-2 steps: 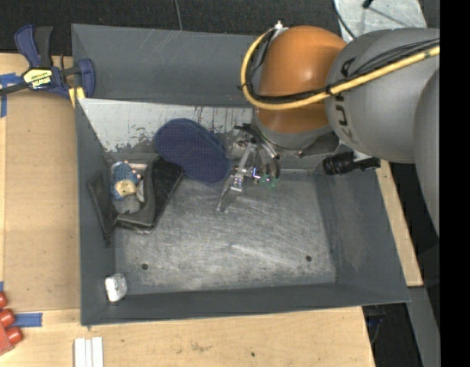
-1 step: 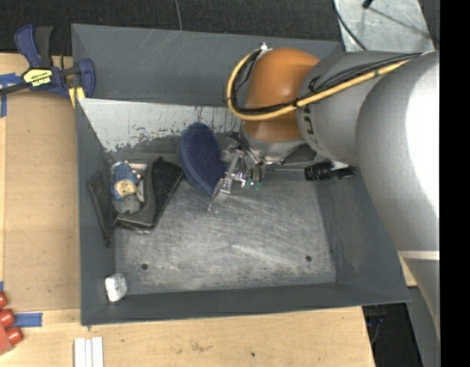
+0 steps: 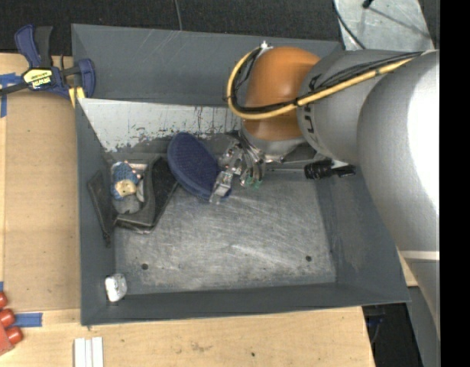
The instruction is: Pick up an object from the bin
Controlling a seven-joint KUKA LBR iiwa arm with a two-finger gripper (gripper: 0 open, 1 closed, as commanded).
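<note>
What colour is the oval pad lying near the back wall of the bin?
Dark blue; the oval pad shows best in the camera view.

No lettering can be read; the print on the small packet point(image 3: 128, 183) is too small.

Beneath me the grey metal of the bin point(image 3: 242, 251) looks matt and scratched, the dark blue oval pad point(image 3: 190, 164) finely dimpled like cloth, the black flat case point(image 3: 154, 197) dull, and my orange wrist cover point(image 3: 277, 90) smooth, glossy plastic.

Black pouch point(image 3: 160, 193) (left), white lump point(image 3: 115, 287)
</note>
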